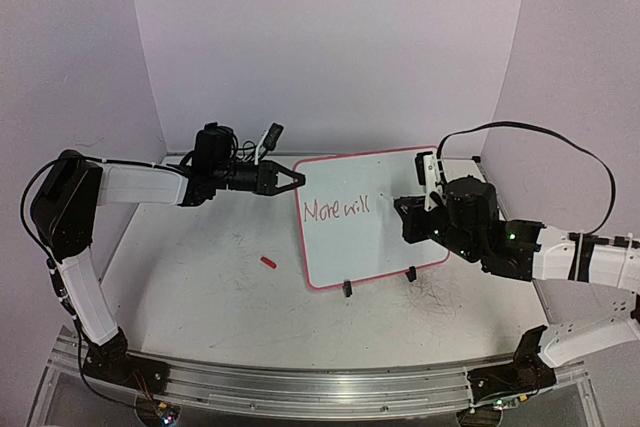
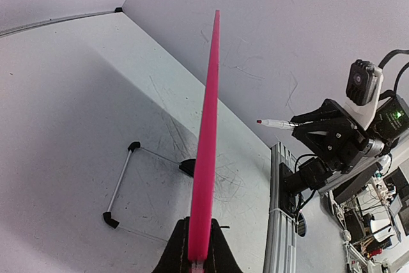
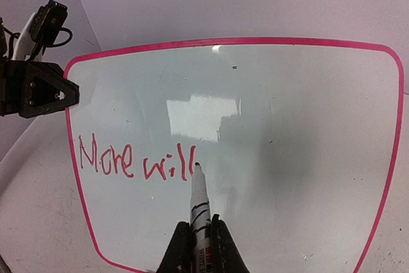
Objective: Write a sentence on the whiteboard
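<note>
Right wrist view gives the red sentence (image 3: 134,161), reading "More will", on the whiteboard (image 3: 287,126) propped mid-table (image 1: 200,277), right gripper (image 3: 199,241) clamped on the marker (image 3: 199,199) (tip just right of the last l); only the edge-on left wrist view shows that tip off the surface, left gripper (image 2: 197,257) pinching the board's pink rim.

Sentence (image 3: 134,161) in red on whiteboard (image 3: 287,126), L side: "More will"; marker (image 3: 200,206) label illegible.

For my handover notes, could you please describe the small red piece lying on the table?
Start at the whiteboard mid-table. Just off its lower left corner, a short red piece lies flat on the table. It alone lies loose, not touching the board.
</note>
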`<action>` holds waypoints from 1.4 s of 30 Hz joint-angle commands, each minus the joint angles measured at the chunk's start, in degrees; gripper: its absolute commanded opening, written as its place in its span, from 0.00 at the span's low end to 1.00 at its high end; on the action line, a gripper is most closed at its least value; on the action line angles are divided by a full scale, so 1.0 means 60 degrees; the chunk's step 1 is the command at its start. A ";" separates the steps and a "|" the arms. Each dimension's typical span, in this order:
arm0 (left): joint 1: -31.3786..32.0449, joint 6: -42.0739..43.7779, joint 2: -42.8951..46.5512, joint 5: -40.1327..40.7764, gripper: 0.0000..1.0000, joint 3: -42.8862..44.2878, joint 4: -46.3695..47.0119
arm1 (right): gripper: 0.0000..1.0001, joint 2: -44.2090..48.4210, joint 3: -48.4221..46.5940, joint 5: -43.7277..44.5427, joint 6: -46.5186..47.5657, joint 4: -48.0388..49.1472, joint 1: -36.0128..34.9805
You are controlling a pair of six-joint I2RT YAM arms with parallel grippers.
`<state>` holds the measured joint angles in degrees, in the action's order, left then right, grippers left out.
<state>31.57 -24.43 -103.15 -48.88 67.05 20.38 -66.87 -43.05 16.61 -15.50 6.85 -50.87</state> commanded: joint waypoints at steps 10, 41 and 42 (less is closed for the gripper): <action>0.0043 0.0030 0.0059 0.0259 0.00 0.0089 -0.0437 | 0.00 -0.0375 -0.0207 0.0725 -0.0324 0.0118 0.0029; 0.0041 0.0011 0.0115 0.0368 0.00 0.0135 -0.0560 | 0.00 -0.0401 -0.0387 0.0374 -0.0111 -0.0079 0.0418; 0.0041 0.0013 0.0118 0.0368 0.00 0.0140 -0.0556 | 0.00 -0.0410 -0.0398 0.0357 -0.0073 -0.0084 0.0423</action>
<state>31.57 -24.43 -103.15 -48.82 67.05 19.97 -70.88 -44.45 18.52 -16.76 6.17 -48.75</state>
